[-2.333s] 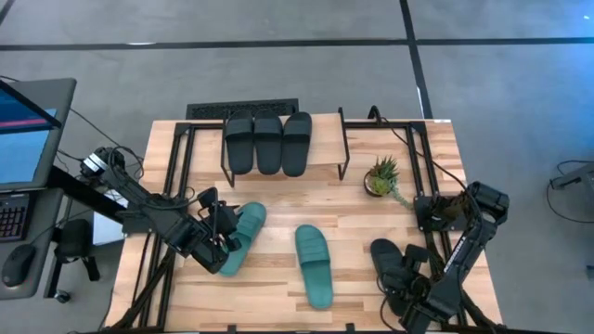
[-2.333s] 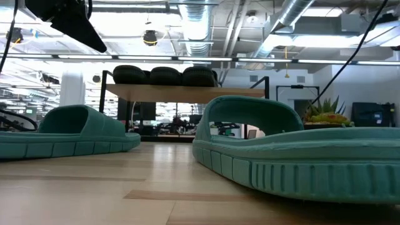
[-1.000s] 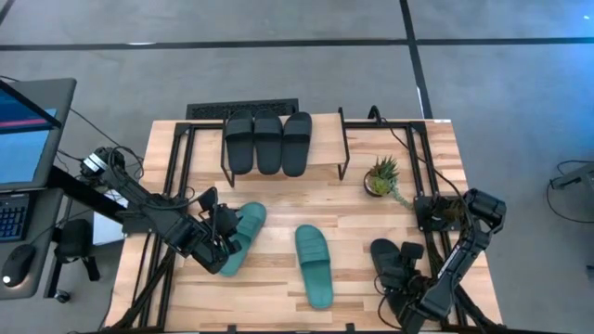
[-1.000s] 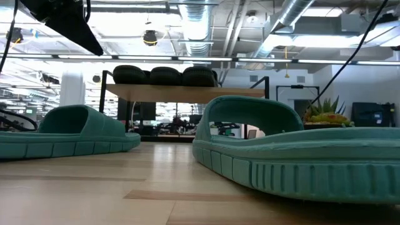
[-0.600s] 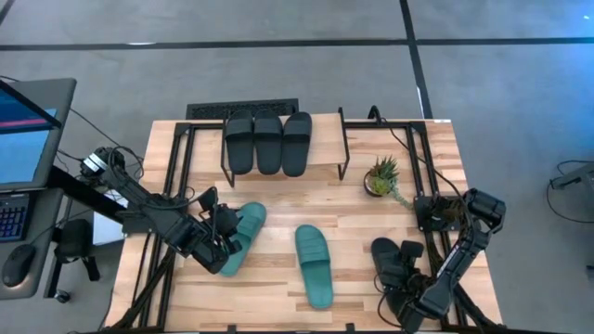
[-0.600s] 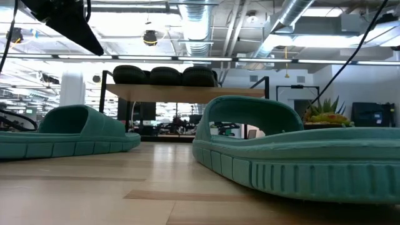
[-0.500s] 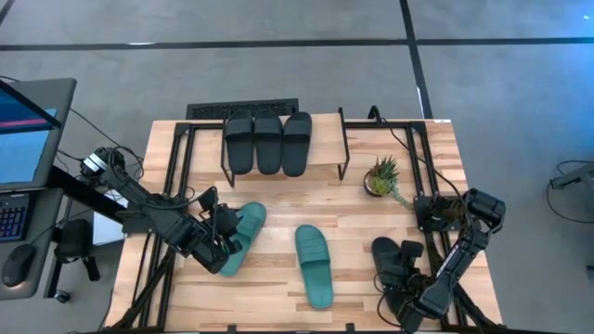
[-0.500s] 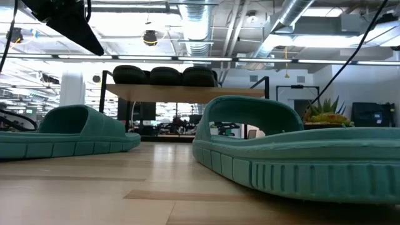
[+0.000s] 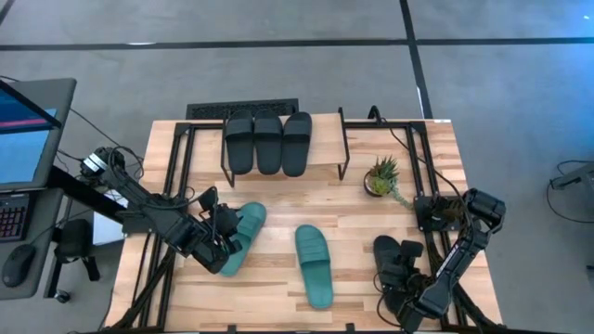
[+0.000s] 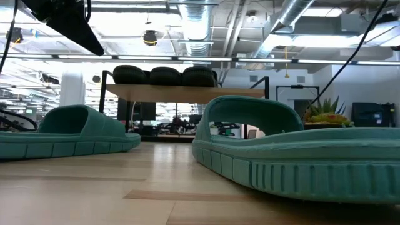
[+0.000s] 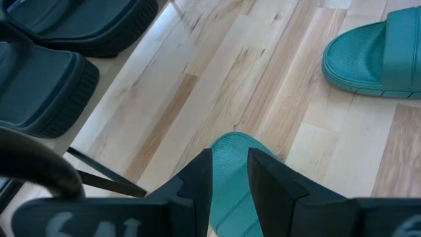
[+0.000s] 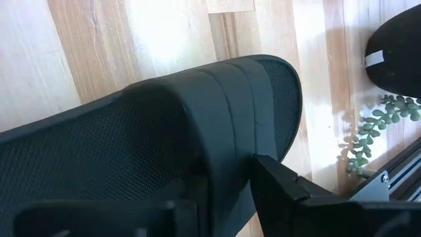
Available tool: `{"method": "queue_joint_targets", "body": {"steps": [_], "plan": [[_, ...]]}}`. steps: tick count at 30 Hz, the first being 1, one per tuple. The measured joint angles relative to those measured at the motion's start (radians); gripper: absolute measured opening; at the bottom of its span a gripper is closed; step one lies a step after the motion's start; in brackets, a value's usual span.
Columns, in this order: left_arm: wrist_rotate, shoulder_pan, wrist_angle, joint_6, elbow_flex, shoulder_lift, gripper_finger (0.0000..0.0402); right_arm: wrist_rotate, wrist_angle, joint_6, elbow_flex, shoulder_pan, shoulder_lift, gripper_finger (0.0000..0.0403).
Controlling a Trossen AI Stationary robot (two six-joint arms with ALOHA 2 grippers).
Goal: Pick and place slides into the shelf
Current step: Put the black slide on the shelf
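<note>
Three black slides (image 9: 267,142) lie side by side on the shelf's top board (image 9: 327,148) at the far middle. One teal slide (image 9: 314,264) lies loose on the table's middle. A second teal slide (image 9: 243,227) lies left of it, with my left gripper (image 9: 223,245) in the air above it. At the near right a fourth black slide (image 9: 388,255) lies on the table, and my right gripper (image 9: 408,295) is shut on its strap. My left gripper is well above the teal slide (image 11: 230,164) with nothing between its two fingers, and the slide's rounded end shows just beyond the fingertips. The fingers come from the table's left. The slide's sole lies flat on the table (image 10: 62,147). My right gripper has the black slide's wide strap (image 12: 230,158) between its two fingers; the left finger shows poorly against the dark rubber. The fingers come from the table's near side, slanting down. The slide rests on the table.
A small potted plant (image 9: 381,176) stands right of the shelf, beyond the black slide. Black arm frames run along the table's left and right edges. A monitor (image 9: 23,130) stands off the table's left. Bare wood lies between the loose teal slide and the shelf.
My right gripper has shifted slightly at the black slide in the near right corner. The slides and my left gripper stay where they were.
</note>
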Motion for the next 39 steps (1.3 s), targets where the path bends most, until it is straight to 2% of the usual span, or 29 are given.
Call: {"method": "queue_joint_targets", "body": {"steps": [20, 26, 39], "plan": [[-0.001, 0.0, 0.0, 0.0, 0.0, 0.0, 0.0087, -0.002, -0.008, 0.018, 0.001, -0.015, -0.001, 0.0008], [-0.001, 0.0, -0.001, 0.0, 0.0, 0.0, 0.0087, -0.003, -0.022, 0.018, 0.007, -0.019, -0.001, 0.0013], [-0.011, 0.0, -0.001, 0.006, 0.0, 0.0, 0.0087, 0.021, -0.168, 0.019, 0.094, -0.037, -0.001, 0.0009]]}}
